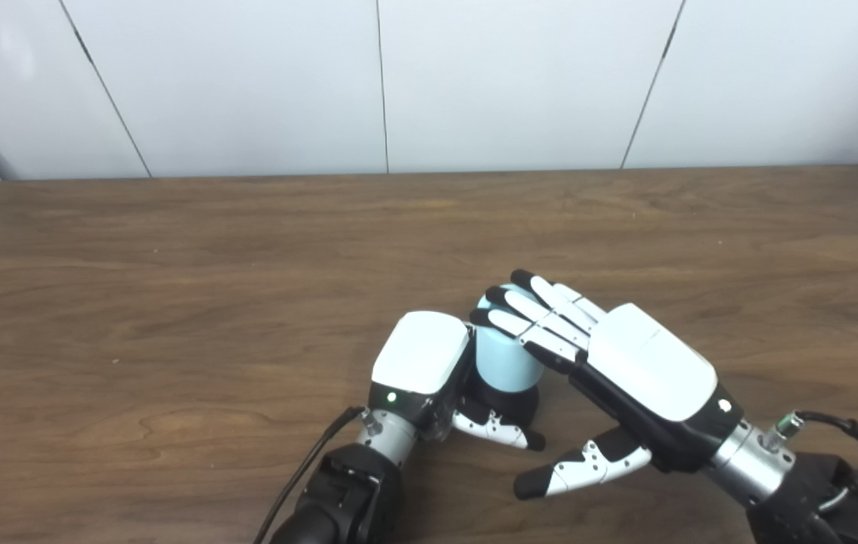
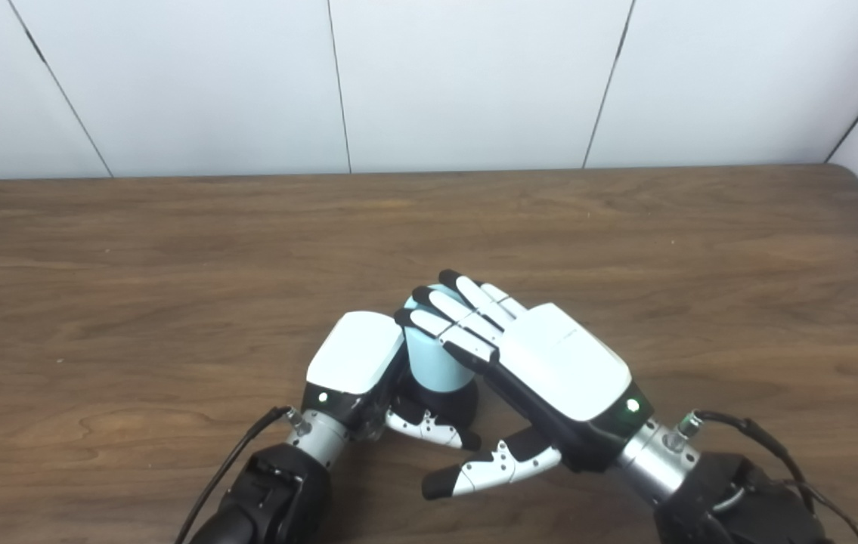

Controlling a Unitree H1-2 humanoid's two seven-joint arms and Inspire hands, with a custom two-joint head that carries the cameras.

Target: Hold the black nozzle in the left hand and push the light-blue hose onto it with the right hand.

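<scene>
Where the wooden table (image 1: 171,249) runs toward its near edge, about midway along it, the two task pieces are found stacked upright: the light-blue hose (image 1: 503,355), a short pale cylinder, is seated on the black nozzle (image 1: 510,403), of which only a dark base is visible beneath it. The nozzle is gripped low by the left hand (image 1: 429,370), whose fingers are wrapped around the far side (mostly hidden behind the white back of the hand) while the thumb is curled across the front of the base; the hold seems placed low so that the upper part is left free for the hose and the piece is braced against a downward push. The right hand (image 2: 542,363) is laid over the hose from the right, its fingers (image 2: 451,313) held straight and close together, resting flat across the top rim and upper side, with the thumb stuck out well apart below and touching nothing. No clamp is made on the hose; a flat palm-side press is suggested instead, which suits pushing a sleeve down along its axis. How far the hose is already seated cannot be told, though the joint is visible between both hands. The rest of the table is bare wood up to the white wall panels (image 1: 519,83) beyond its far edge.
</scene>
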